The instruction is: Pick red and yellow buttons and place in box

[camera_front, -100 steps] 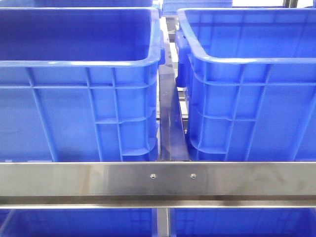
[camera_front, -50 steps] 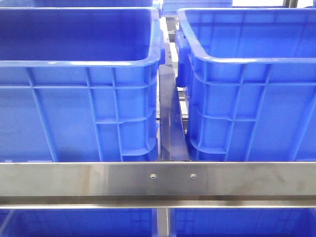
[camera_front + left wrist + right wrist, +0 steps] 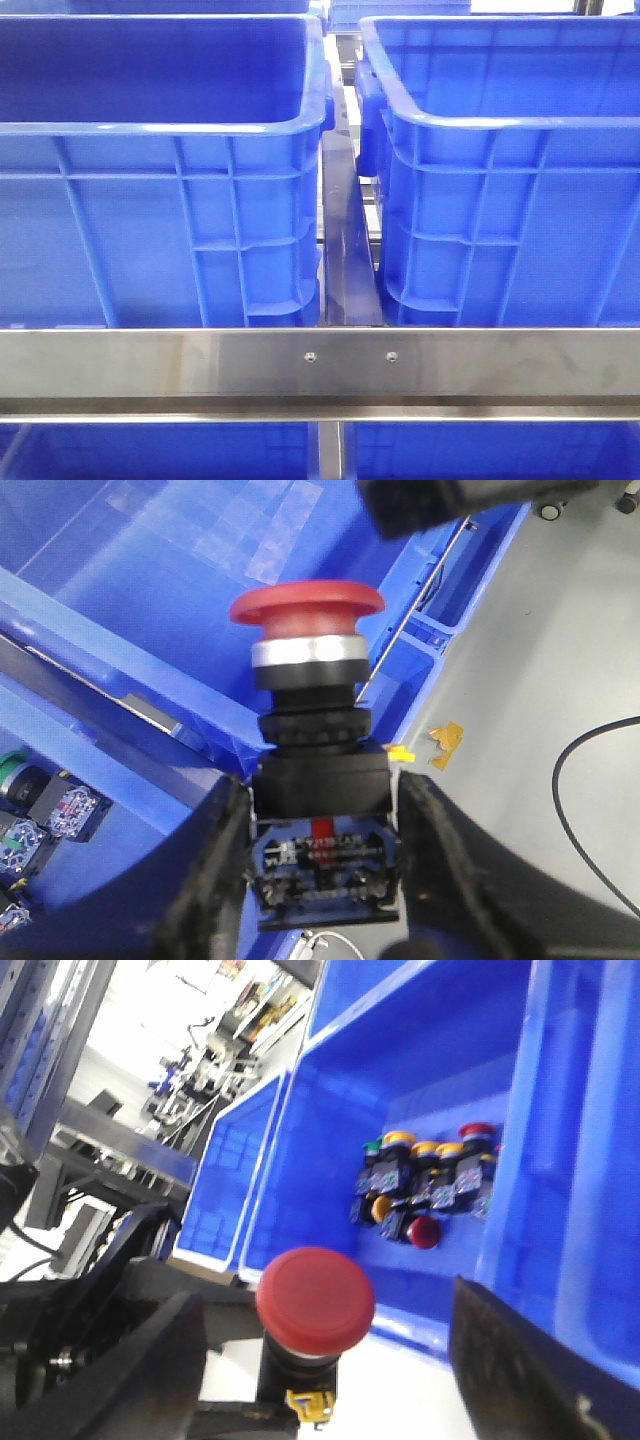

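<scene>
Box units come first: two large blue ribbed crates, the left crate [image 3: 160, 190] and the right crate [image 3: 510, 190], stand side by side behind a steel rail [image 3: 320, 365] in the front view, where neither arm appears.

Left pincer [image 3: 320, 860]: closed on the black contact-block body of a red mushroom push button [image 3: 306, 606], cap pointing away from the wrist, body seated squarely between the two dark fingers [image 3: 215, 870]. Beyond the cap lies a blue crate interior [image 3: 150, 570]; off to one side of the pincer, a few more switch units [image 3: 45, 805] lie in another blue bin.

Right pincer [image 3: 320, 1360]: a second red mushroom button [image 3: 315, 1295] stands between its fingers, but contact is not visible, so I cannot tell whether it is gripped. Well beyond it, a crate [image 3: 400, 1080] contains a cluster of red, yellow and green-capped buttons [image 3: 425, 1185].

Assessment: both arms appear to be at the carry stage. For a sound placement, bring each button fully inside the rim before parting the fingers, keep it upright, and release low so it does not bounce or strike the units already there.
</scene>
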Tool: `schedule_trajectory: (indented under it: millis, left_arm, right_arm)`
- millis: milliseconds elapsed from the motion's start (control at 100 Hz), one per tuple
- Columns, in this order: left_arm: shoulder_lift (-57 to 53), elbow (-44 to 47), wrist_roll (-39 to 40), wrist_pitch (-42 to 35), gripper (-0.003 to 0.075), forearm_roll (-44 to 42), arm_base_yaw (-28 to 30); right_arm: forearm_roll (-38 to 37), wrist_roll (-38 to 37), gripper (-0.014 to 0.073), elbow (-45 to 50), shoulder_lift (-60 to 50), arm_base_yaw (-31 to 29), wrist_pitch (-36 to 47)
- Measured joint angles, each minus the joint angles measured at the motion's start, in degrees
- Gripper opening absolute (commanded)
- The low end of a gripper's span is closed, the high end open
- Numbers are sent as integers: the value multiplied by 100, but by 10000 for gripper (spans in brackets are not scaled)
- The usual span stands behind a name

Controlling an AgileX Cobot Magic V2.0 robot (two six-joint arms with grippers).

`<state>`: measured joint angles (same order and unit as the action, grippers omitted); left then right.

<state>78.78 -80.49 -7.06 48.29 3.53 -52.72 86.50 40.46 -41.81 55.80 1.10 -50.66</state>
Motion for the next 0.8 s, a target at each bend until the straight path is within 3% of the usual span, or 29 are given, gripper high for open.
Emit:
schedule_trajectory:
  millis: [570, 670, 800]
  left_arm:
    - [0, 0, 0, 12, -19, 10, 0]
    - [0, 0, 0, 12, -19, 10, 0]
    - [0, 0, 0, 12, -18, 10, 0]
  right_arm:
    - [49, 152, 524, -687, 1124, 1021, 82]
    - [49, 152, 421, -687, 1233, 1049, 82]
    - [49, 152, 211, -696, 1245, 1049, 82]
